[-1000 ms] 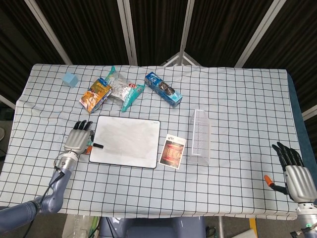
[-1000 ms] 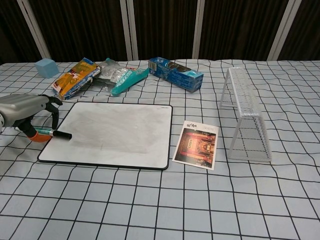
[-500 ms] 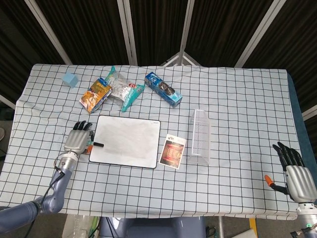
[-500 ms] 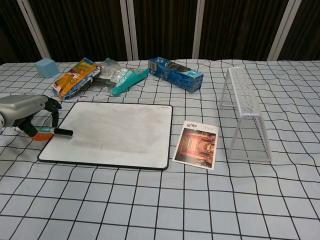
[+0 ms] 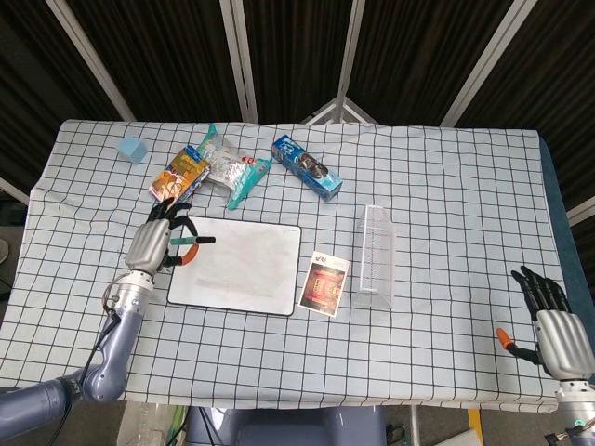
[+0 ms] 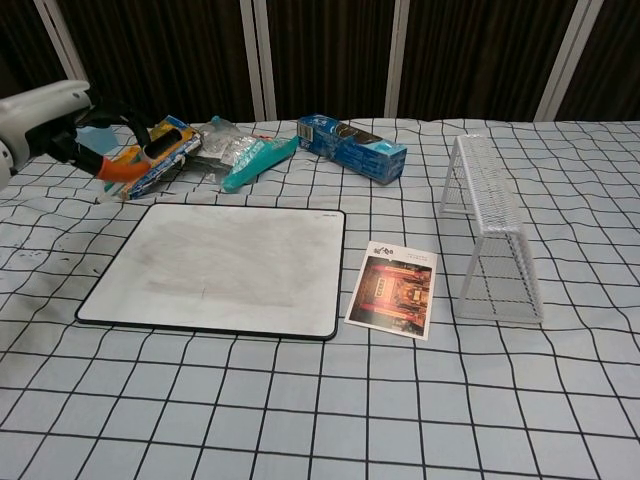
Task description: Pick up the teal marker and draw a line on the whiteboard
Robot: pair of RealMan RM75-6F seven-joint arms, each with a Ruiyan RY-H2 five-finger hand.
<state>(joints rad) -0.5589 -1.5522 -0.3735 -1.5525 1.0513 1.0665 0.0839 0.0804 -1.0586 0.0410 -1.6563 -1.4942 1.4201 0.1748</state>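
The left hand [image 5: 160, 243] pinches the teal marker [image 5: 189, 241], lifted at the whiteboard's [image 5: 238, 266] left edge, left of centre in the head view. The marker looks light, stiff and smooth, best held mid-barrel. Snack packets [image 5: 180, 176] crowd the upper left; a card [image 5: 324, 284] lies just right. The right hand [image 5: 550, 328] rests spread, lower right.

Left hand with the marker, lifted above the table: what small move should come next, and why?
Probably lower the left hand so the dark tip of the teal marker meets the whiteboard. The hand holds the marker raised over the board's left edge, tip pointing toward the board, and no fresh line shows on the surface. The right hand rests far off.
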